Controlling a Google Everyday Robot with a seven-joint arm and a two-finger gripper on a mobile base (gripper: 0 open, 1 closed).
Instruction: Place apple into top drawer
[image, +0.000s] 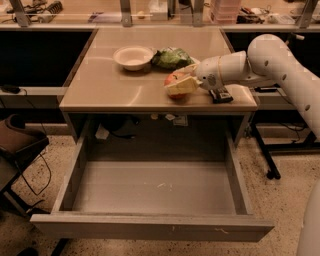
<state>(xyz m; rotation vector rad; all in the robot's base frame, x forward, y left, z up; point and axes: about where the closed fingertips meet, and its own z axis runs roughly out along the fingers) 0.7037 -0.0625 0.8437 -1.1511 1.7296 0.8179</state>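
Observation:
The red-orange apple (173, 79) sits on the tan table (115, 87), right of centre and near the front edge. My gripper (184, 77) reaches in from the right on the white arm. Its pale fingers (181, 86) lie on both sides of the apple and close on it, and the front finger hides the apple's lower part. The top drawer (150, 230) is pulled wide open below the table, and its grey inside is bare apart from scuffs.
A white bowl (133, 56) and a green leafy bag (172, 57) stand behind the apple. A small dark object (220, 95) lies on the table's right front corner. A dark chair (20, 145) stands at the left, and cables hang under the table.

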